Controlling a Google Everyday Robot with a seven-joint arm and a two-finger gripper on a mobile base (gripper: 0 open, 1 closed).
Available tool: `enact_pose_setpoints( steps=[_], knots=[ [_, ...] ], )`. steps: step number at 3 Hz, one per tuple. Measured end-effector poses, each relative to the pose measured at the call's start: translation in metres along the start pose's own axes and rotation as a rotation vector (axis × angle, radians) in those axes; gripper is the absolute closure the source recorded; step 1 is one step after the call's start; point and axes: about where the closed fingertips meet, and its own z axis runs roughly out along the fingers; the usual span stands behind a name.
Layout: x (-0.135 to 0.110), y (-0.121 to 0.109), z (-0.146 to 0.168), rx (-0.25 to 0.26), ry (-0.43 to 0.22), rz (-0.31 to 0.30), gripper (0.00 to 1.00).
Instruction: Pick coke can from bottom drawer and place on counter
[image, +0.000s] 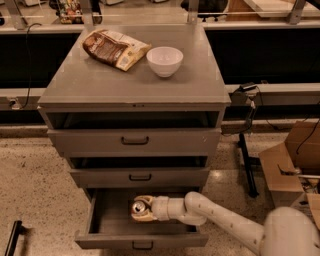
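Note:
The bottom drawer (142, 241) is pulled open below two upper drawers. Inside it the coke can (138, 206) shows its silver top and pull tab; its red body is mostly hidden. My gripper (141, 209) reaches into the drawer from the right, with its pale fingers (145, 216) wrapped around the can. The white arm runs back to the lower right. The counter (125, 82) is the grey cabinet top above.
A brown snack bag (114, 48) and a white bowl (164, 60) lie on the counter's back half. Cardboard boxes (292, 165) and a black stand (246, 155) are right of the cabinet. A dark bar (12, 239) lies on the floor at lower left.

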Motion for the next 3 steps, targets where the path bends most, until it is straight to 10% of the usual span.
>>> enact_pose_setpoints(
  steps=[1, 3],
  knots=[
    [-0.077, -0.002, -0.05, 0.067, 0.001, -0.03, 1.0],
    [-0.243, 0.059, -0.073, -0.135, -0.024, -0.119, 1.0]
  ],
)
